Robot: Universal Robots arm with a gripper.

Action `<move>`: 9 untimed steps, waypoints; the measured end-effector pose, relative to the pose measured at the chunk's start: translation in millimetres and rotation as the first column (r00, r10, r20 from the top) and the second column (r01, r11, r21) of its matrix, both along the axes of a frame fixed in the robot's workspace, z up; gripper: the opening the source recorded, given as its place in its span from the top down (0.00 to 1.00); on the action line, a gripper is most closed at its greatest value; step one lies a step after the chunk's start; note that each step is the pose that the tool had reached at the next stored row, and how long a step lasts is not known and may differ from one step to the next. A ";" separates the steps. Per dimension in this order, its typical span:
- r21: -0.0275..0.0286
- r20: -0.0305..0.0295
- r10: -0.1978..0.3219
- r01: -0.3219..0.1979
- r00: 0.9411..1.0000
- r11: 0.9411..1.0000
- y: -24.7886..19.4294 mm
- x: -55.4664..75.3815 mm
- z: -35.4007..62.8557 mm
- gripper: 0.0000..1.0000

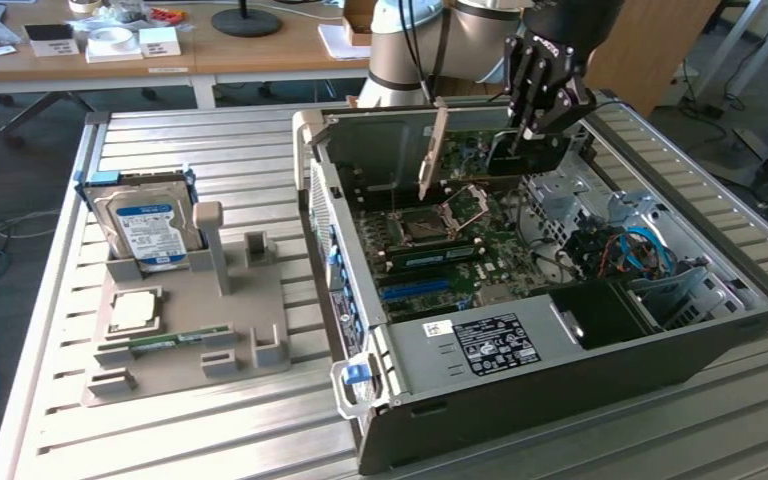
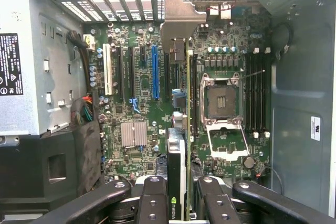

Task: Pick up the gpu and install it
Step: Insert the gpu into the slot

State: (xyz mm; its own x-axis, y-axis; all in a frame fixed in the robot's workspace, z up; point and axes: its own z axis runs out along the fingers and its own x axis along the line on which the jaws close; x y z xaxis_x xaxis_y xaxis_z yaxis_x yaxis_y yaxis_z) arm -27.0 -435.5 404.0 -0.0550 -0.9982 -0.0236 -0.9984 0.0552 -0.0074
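- Here, the claw [image 1: 540, 125] pinches the gpu [image 2: 178, 150] along its upper edge, holding it upright.
- It hangs edge-down above the motherboard [image 2: 136, 103], connector facing the slots [image 2: 155, 72].

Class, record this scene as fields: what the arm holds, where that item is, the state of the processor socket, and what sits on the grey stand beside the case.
Held item: gpu, clamped edge-on between the fingers of the gripper
Gpu position: upright inside the open computer case, over the motherboard; whether it sits in a slot cannot be told
Processor socket: open, no cooler on it
Grey stand: hard drive upright, processor chip lying flat, memory stick
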 end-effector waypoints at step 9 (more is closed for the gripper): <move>0.000 0.000 0.000 0.000 1.000 1.000 0.0 -0.4 -3.3 0.73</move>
